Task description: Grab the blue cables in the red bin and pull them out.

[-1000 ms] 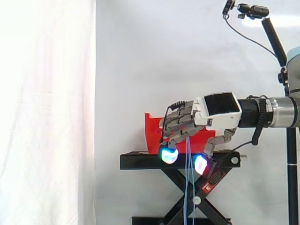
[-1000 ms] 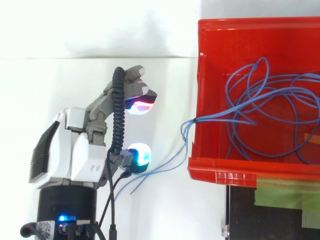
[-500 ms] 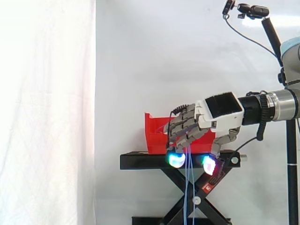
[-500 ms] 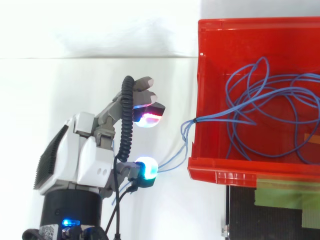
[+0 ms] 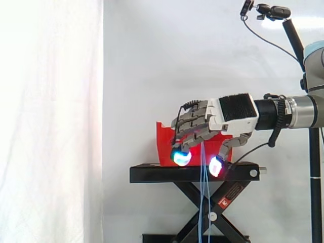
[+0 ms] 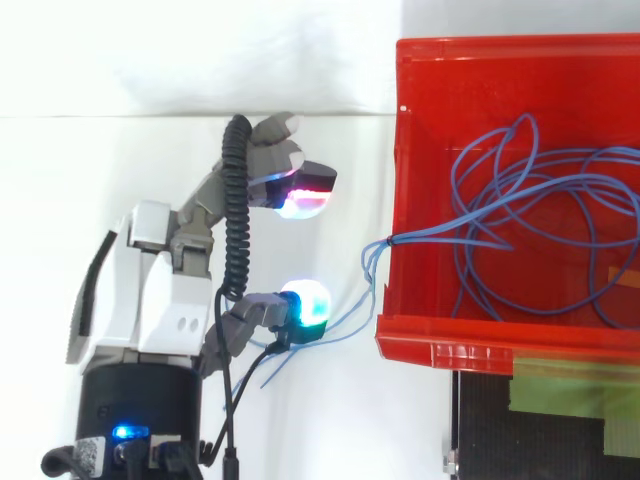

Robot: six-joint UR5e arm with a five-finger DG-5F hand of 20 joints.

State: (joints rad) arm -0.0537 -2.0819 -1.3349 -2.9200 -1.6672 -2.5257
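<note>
Most of the blue cables (image 6: 520,200) lie in loose loops inside the red bin (image 6: 400,150), while a few strands cross the wall facing the hand (image 6: 150,300) and trail down outside. In the side view those strands hang straight down past the black stand (image 5: 152,174), in the gap between the bent fingers and the thumb. The hand sits outside the bin, near that wall, fingers and thumb apart and clamped on nothing. The thumb's glowing pad (image 6: 305,305) is just beside the trailing strands; contact cannot be told.
</note>
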